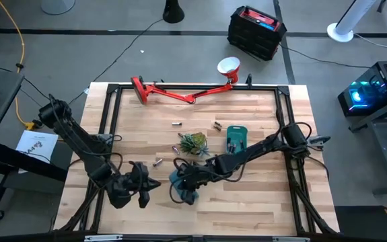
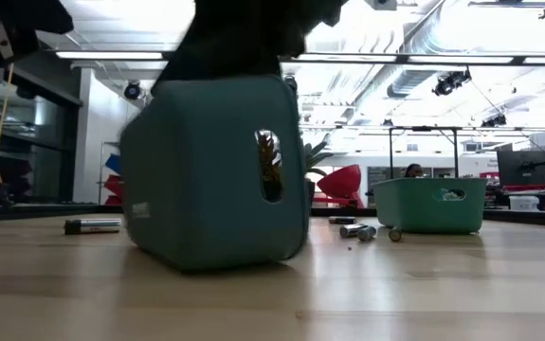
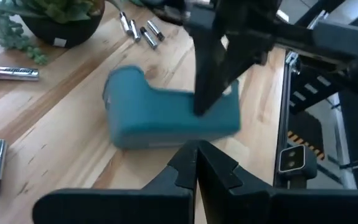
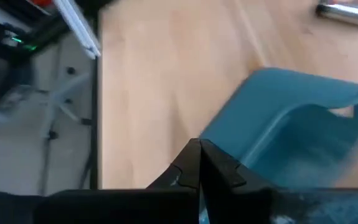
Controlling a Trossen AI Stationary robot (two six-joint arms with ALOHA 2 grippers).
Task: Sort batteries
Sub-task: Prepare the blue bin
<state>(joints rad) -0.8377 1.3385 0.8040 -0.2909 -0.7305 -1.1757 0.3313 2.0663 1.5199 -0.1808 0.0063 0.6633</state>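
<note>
- While the left arm is waiting at the near left of the counter (image 1: 260, 202), its end effector (image 1: 141, 187) is sitting with fingers pressed together, holding nothing, just beside a teal tray.
- That nearer teal tray (image 1: 183, 190) is standing close to the counter's front edge, tilted rather than flat, as the low view is showing by its raised corner (image 2: 213, 166).
- The right arm is reaching in from the right side, and its end effector (image 1: 188, 176) is hanging over that tray's rim with its fingers closed together; whether they are pinching the rim cannot be told.
- A second teal tray (image 1: 236, 139) is resting flat farther back on the right, well apart from the first.
- A green spiky plant (image 1: 192, 143) is sitting between the two trays, near the middle.
- Several batteries are lying loose on the wood: one (image 1: 177, 124) behind the plant, two (image 1: 217, 125) near the far tray, some (image 1: 157, 161) left of the plant.
- A red lamp (image 1: 180, 92) is lying along the far edge.
</note>
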